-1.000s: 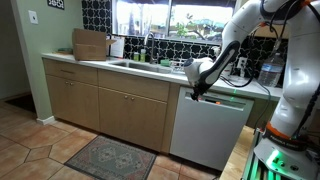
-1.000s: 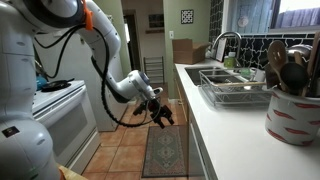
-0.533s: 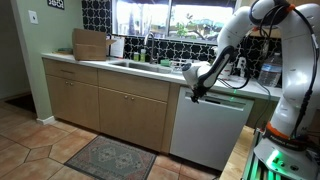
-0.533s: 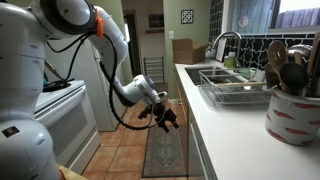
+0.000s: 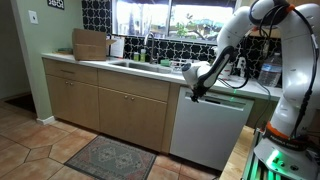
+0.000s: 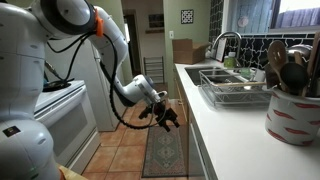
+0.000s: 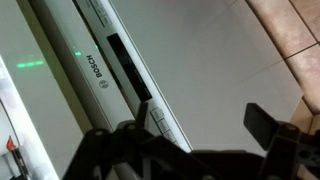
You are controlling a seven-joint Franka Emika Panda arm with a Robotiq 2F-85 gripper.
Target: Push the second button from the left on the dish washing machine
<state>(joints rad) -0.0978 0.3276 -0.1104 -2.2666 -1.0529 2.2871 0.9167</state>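
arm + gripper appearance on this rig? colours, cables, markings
The arm is glossy white with rounded links, an orange band at one joint and a black cable looping beside the forearm. The gripper is black, its fingers dark and blocky. No markings legible.

One dish washing machine point(image 5: 210, 130). One gripper point(image 5: 195, 95) at its top edge. One rug point(image 5: 112, 158) on floor beside it. One cardboard box point(image 5: 90, 44) on counter, well apart from it.

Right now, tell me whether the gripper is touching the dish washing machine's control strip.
Cannot tell. In the wrist view the gripper's dark fingers overlap the control strip, hiding any gap; the exterior views are too small to settle it.
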